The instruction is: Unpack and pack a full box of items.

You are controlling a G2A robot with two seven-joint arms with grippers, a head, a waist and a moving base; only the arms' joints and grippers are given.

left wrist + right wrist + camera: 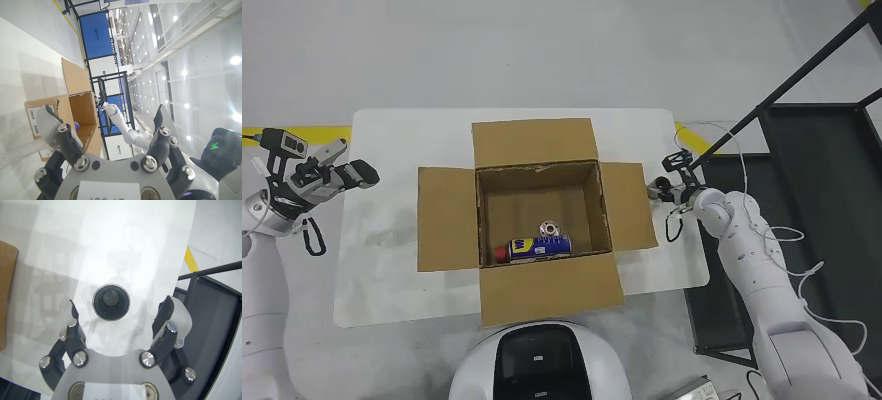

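From above, the cardboard box (539,210) sits in the middle of the white counter (392,250) with all four flaps folded out. A blue and yellow spray can (538,246) lies on its side against the near wall, with a small round thing (550,230) just beside it. The left hand (360,175) hangs at the counter's left edge. The right hand (667,185) is just beside the box's right flap.

The left wrist camera shows the left hand (102,111) spread wide and holding nothing, with the box (79,106) beyond it.

The right wrist camera shows the right hand (120,309) wide open and gripping nothing. A round black item (111,302) with a metal rim stands on the counter (113,247) between its fingers, touching neither.
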